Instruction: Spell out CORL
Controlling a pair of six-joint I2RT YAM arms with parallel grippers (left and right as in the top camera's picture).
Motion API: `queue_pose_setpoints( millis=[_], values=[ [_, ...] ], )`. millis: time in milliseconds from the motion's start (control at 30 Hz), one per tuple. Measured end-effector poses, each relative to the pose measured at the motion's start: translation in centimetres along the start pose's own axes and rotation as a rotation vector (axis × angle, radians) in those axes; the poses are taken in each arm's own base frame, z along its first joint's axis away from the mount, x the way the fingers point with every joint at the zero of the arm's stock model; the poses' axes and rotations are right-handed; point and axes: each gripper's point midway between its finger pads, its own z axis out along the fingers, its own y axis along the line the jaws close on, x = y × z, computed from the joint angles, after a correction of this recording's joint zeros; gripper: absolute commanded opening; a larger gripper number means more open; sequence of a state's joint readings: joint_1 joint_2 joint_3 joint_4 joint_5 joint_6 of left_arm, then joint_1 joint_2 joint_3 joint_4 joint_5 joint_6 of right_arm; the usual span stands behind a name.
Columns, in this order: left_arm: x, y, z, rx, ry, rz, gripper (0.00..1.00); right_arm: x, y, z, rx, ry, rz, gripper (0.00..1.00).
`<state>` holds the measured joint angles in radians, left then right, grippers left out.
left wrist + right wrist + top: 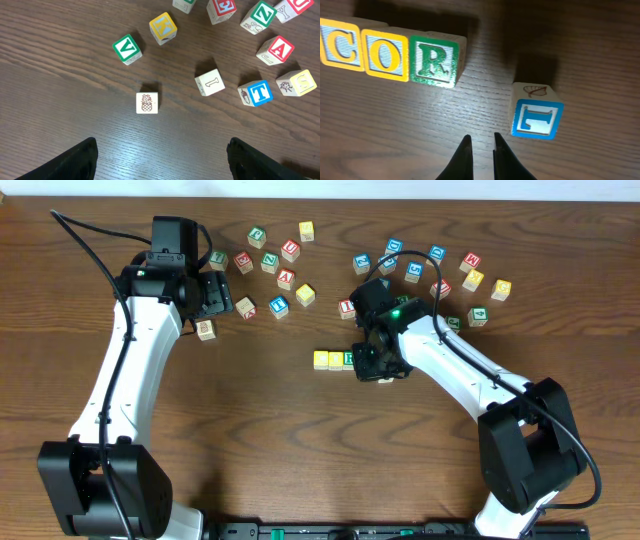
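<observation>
The right tool (480, 142), nearly together and empty, should grip the L cube (536, 118) squarely, seating it flush against the R cube (434, 61); the left tool (161, 157) gapes.

**One high view, two low ones**

The overhead camera is looking straight down on the whole table (280, 440). The left wrist camera is facing down, close over the pineapple cube (147, 103). The right one is peering closer still at the C-O-R row (387, 52). Overhead is also showing both spots.
</observation>
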<state>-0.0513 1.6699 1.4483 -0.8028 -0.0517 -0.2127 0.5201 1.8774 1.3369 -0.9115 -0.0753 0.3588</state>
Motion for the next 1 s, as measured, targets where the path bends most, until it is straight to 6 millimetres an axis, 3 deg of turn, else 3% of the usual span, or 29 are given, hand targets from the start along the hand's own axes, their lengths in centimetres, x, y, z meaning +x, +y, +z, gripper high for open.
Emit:
queue_pose_setpoints(
  millis=[333,767,1000],
  values=[
    [0.0,0.0,0.0,0.000,0.000,0.000,0.82,0.6,-0.2,1.6,0.012,0.049,0.026,0.10],
    [0.0,0.0,0.0,0.000,0.000,0.000,0.82,0.5,-1.6,1.5,0.077,0.038,0.049,0.11],
    [0.0,0.0,0.0,0.000,0.000,0.000,0.82,-0.4,-1.3,1.6,0.058,0.003,0.047,0.11]
  ],
)
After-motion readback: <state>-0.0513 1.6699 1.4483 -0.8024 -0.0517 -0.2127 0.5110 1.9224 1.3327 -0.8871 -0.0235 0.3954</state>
